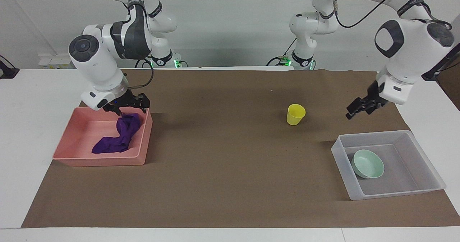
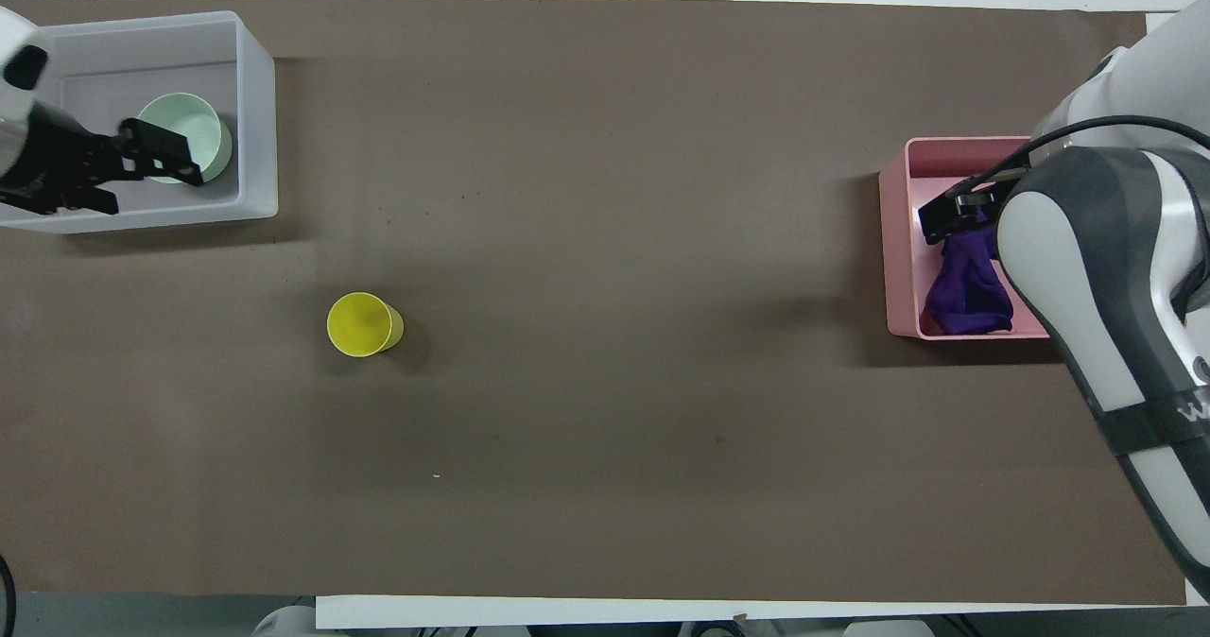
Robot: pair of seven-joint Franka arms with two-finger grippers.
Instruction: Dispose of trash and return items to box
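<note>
The purple cloth [image 1: 118,136] lies crumpled in the pink tray [image 1: 100,161] at the right arm's end of the table; the overhead view shows the cloth [image 2: 969,287] in the tray [image 2: 893,240] too. My right gripper [image 1: 131,107] [image 2: 936,221] hangs open and empty well above the cloth. The mint-green bowl [image 1: 368,164] [image 2: 180,117] sits in the clear bin [image 1: 395,193] [image 2: 255,108] at the left arm's end. My left gripper [image 1: 354,112] [image 2: 189,160] is open and empty, raised above the bin's edge nearer to the robots. The yellow cup [image 1: 295,114] [image 2: 361,323] stands upright on the brown mat.
The brown mat [image 1: 222,163] covers most of the table. The yellow cup stands nearer to the robots than the clear bin, toward the middle. White table shows at both ends beside the tray and the bin.
</note>
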